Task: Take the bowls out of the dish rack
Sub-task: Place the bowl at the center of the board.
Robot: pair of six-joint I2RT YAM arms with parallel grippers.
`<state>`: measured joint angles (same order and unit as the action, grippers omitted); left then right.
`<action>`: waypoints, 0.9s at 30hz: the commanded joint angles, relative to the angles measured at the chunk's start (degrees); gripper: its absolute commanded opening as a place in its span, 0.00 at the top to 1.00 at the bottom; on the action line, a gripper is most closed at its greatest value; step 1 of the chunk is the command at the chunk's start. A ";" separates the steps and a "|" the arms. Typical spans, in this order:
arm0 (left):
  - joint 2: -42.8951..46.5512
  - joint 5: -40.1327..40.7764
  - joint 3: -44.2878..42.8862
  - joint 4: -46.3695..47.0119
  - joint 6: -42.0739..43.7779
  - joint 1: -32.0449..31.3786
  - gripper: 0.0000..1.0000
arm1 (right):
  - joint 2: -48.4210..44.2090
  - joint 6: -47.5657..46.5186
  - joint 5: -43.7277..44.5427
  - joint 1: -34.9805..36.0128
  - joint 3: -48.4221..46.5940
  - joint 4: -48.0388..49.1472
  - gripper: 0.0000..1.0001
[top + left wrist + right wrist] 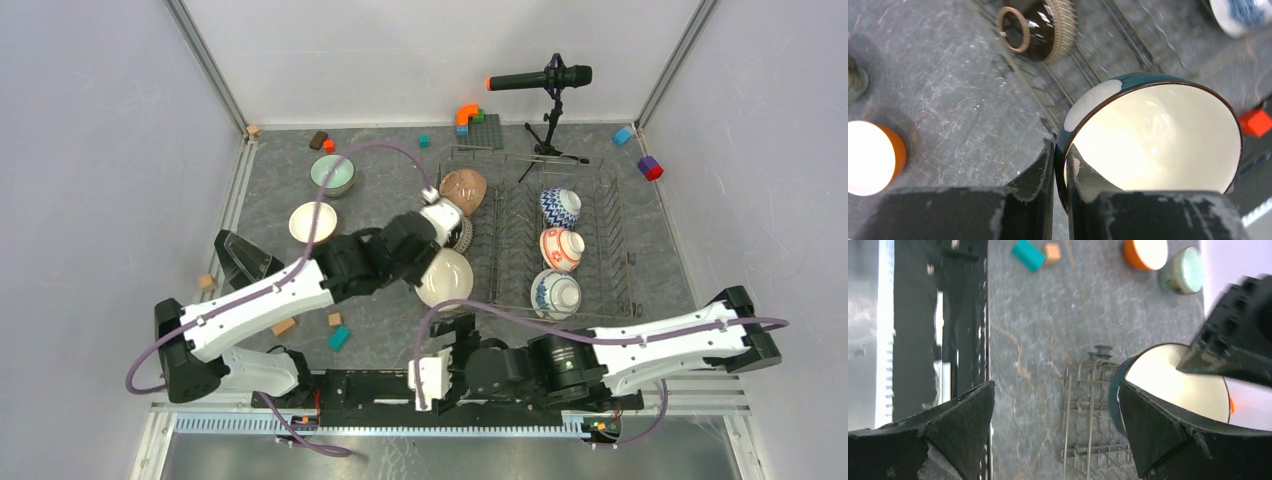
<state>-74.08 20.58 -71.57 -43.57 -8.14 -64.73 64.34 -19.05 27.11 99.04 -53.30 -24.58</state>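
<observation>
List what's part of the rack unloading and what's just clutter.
Job: dish rack; teal bowl, pinched by left gripper; zigzag bowl; red-white bowl; brown speckled bowl; orange bowl; pale green bowl.
Clutter: teal block; purple block; microphone; studded plate.

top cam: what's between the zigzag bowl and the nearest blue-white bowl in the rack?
The red-white bowl, in the right row of the dish rack; the top view shows it.

The left arm (300, 290) hides part of the striped bowl (464, 236). Its fingers (1033, 192) cover part of the teal bowl (1153, 140). The blue bowl (1243, 15) is cut off at the top.
</observation>
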 commanded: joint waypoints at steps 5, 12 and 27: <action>9.82 -5.86 4.16 16.11 -10.70 16.83 0.98 | -13.31 2.80 12.77 0.19 6.12 23.17 0.02; 14.48 0.29 9.65 22.31 -10.38 22.16 0.98 | -16.36 15.76 12.57 -23.28 7.14 27.30 0.02; 15.92 4.72 18.24 28.76 -7.68 23.31 0.98 | -5.74 34.73 -2.48 -53.92 4.36 26.40 0.02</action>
<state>-60.25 23.44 -52.60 -23.40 -15.49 -41.60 59.22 9.28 30.37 50.43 -49.78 -1.37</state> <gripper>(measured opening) 0.174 0.979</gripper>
